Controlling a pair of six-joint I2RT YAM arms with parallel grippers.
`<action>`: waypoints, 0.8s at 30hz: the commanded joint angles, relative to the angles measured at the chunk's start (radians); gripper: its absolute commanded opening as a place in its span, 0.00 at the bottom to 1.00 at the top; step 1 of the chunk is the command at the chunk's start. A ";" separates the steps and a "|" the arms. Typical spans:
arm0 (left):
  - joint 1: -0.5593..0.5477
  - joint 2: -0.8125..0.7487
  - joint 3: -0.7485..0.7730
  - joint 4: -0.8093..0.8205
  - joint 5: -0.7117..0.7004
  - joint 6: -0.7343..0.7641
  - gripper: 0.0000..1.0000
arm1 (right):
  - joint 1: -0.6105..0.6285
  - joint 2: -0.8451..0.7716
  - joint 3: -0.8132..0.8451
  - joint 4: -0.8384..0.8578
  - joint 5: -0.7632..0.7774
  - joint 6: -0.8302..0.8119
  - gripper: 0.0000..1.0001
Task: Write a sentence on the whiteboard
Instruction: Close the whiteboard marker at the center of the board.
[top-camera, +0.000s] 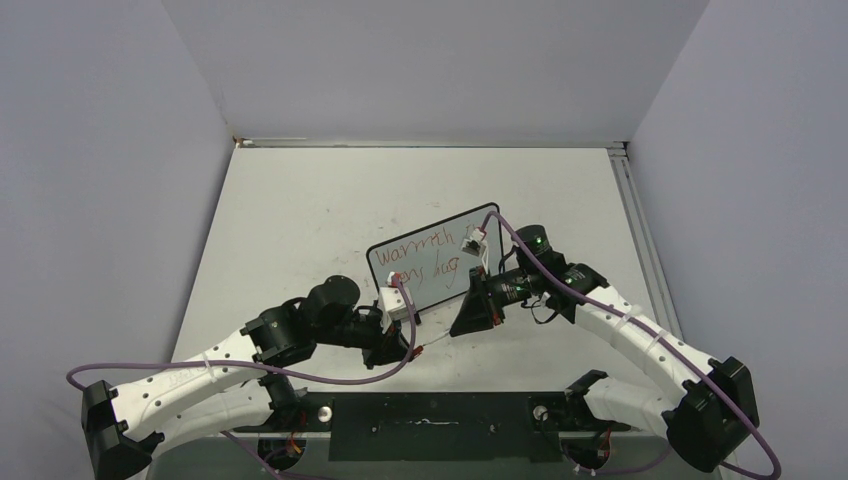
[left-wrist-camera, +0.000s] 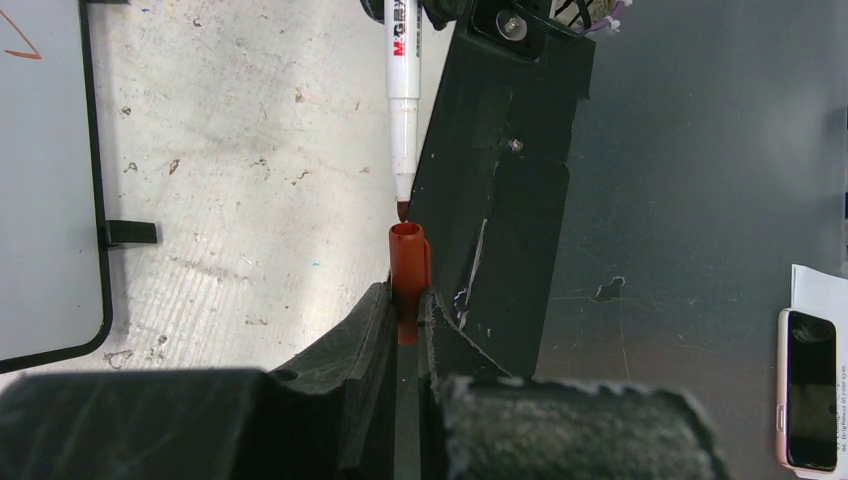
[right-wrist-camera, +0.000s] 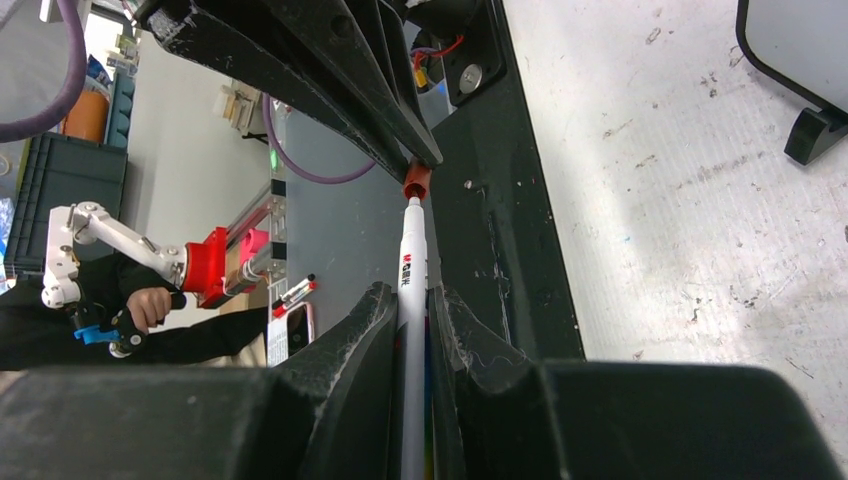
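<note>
The whiteboard stands mid-table with the red sentence in two messy lines; its edge shows in the left wrist view and a corner in the right wrist view. My left gripper is shut on a red marker cap, open mouth up. My right gripper is shut on a white marker. The marker points straight at the cap, its red tip right at the mouth. Both grippers meet in front of the board, left, right.
A black base plate runs along the near table edge below the grippers. The board's black foot stands on the scuffed white table. A phone lies off the table at the right. Purple cables trail from both wrists.
</note>
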 joint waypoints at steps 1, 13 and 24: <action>-0.007 -0.006 0.003 0.043 0.023 0.017 0.00 | 0.010 0.004 0.008 0.006 -0.005 -0.041 0.05; -0.011 0.000 0.005 0.042 0.023 0.015 0.00 | 0.022 0.001 0.008 0.016 -0.014 -0.036 0.05; -0.011 0.005 0.005 0.039 0.018 0.017 0.00 | 0.035 0.004 -0.004 0.033 -0.024 -0.031 0.05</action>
